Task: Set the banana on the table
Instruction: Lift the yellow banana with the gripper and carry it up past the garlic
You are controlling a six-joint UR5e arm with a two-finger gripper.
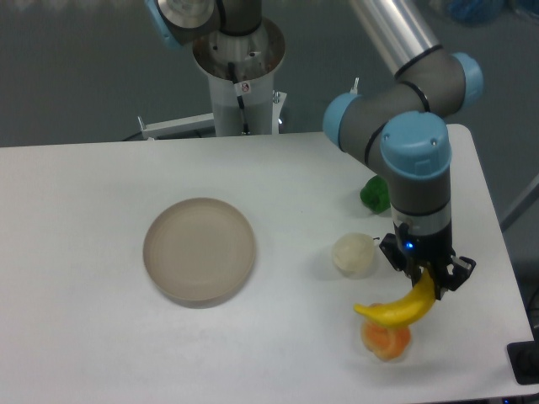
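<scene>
The bright yellow curved banana point(397, 309) hangs in my gripper point(426, 279), which is shut on its upper right end. The banana is held well above the white table point(84, 210), near the front right corner. Its lower end overlaps the lumpy orange fruit point(386, 342) in this view; whether it touches that fruit I cannot tell. The fingertips are partly hidden behind the banana.
A pale cream round fruit point(354, 254) lies just left of the gripper. A green object point(375, 194) sits behind it, partly hidden by the arm. A round beige plate point(200, 250) stands at the table's middle left. The table's right edge is close to the gripper.
</scene>
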